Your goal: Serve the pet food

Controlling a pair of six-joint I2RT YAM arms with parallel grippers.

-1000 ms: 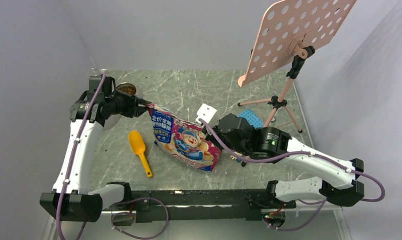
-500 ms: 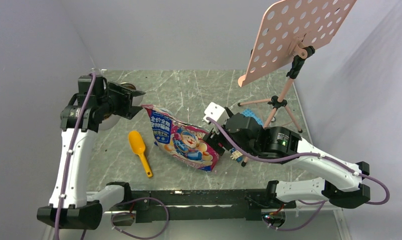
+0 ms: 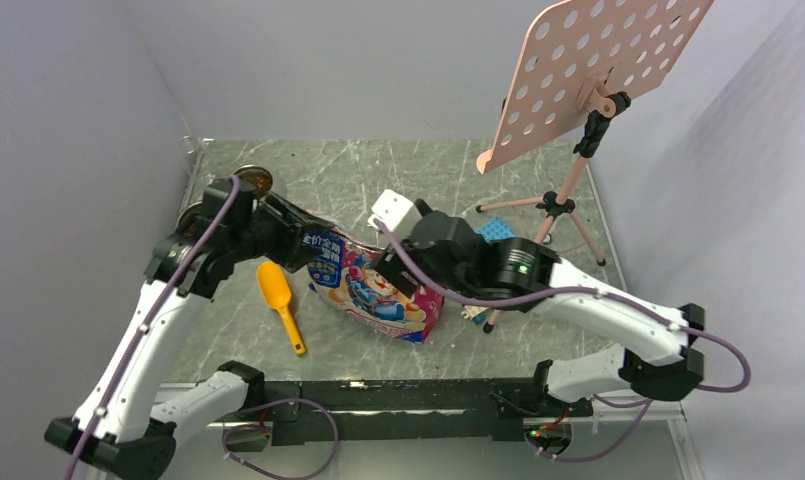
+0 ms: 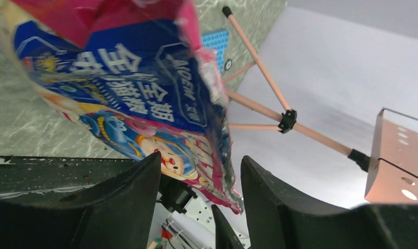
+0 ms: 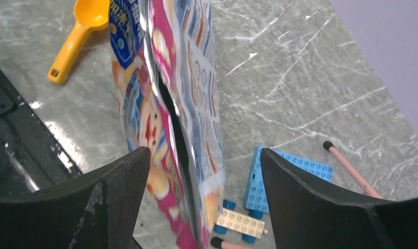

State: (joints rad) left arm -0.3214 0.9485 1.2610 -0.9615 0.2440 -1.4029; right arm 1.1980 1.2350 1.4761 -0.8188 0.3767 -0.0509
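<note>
While left fingers [image 4: 118, 207] gape, right fingers [image 5: 310, 202] likewise, pouch [image 3: 373, 285] between each pair

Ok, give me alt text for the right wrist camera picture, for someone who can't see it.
A glossy pink cartoon-printed food pouch sits edge-on between the open fingers of the right gripper, with a dark slit open along its edge. An orange scoop lies at upper left on the grey marbled table, and a blue studded toy plate lies at lower right.
</note>
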